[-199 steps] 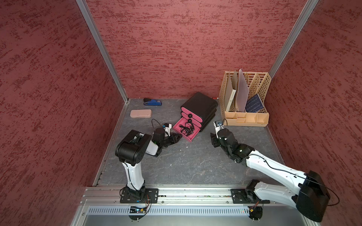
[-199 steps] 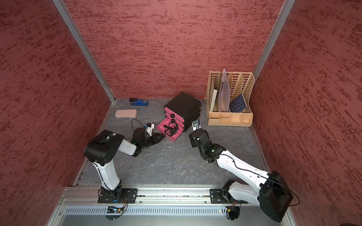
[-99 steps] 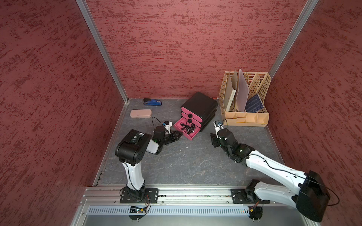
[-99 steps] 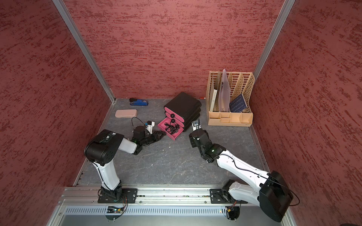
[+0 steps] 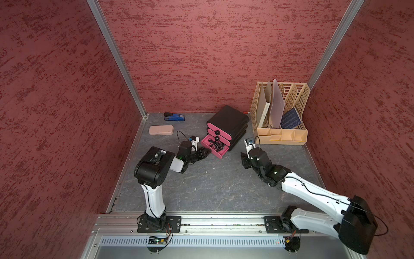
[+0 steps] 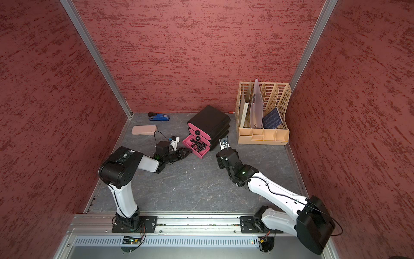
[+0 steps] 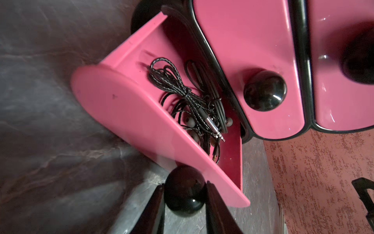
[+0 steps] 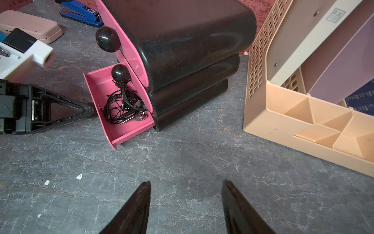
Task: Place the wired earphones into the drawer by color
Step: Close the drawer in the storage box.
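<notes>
Left hand [image 7: 185, 185] is gripping the bottom drawer knob [image 7: 185, 197], likely about to push the drawer shut.
Its fingers [image 7: 153, 208] are pinching the round black knob on both sides. The pink bottom drawer [image 7: 121, 107] is standing pulled out of the black drawer unit [image 5: 230, 120], black wired earphones [image 7: 182, 95] lying bundled inside. Push should go straight along the slide with the knob centred, or the drawer may jam askew. Cable loops look below the rim. The unit may slide back. Right hand [image 8: 187, 182] is hovering spread and empty over the tabletop [image 8: 182, 158].

My left gripper [image 7: 184, 186], clamped on the knob [image 7: 184, 195], has pushed forward, sliding the bottom drawer [image 7: 125, 109] slightly into the cabinet [image 5: 230, 118].
</notes>
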Controlling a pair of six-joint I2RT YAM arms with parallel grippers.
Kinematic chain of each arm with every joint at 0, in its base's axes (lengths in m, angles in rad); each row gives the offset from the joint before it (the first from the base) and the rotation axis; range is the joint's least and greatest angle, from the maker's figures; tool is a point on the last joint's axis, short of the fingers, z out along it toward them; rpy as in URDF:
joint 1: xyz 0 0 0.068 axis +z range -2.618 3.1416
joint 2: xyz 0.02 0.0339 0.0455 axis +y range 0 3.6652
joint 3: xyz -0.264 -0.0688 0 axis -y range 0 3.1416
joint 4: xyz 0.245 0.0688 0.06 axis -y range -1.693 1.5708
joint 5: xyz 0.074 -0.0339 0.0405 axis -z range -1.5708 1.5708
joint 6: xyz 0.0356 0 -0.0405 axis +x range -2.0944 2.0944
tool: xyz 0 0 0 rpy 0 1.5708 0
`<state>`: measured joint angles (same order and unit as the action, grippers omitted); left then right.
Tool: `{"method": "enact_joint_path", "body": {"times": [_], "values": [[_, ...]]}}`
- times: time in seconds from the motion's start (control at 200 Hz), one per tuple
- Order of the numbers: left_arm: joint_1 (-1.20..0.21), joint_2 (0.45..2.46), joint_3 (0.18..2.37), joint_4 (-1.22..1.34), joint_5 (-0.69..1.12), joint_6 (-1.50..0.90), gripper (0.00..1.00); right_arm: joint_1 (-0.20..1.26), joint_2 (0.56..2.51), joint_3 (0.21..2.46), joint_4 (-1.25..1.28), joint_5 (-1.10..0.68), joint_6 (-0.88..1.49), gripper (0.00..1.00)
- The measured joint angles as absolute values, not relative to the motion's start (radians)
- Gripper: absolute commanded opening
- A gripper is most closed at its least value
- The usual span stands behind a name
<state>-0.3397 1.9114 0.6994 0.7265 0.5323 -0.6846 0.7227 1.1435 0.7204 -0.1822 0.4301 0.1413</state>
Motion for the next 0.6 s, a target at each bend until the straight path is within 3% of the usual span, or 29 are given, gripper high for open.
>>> {"method": "enact_joint_path", "body": {"times": [0.601], "values": [[-0.390,2.006,0.848,0.697,0.466,-0.717,0.32,0.723,1.137,0.720,-0.183,0.430,0.141,0.60]]}}
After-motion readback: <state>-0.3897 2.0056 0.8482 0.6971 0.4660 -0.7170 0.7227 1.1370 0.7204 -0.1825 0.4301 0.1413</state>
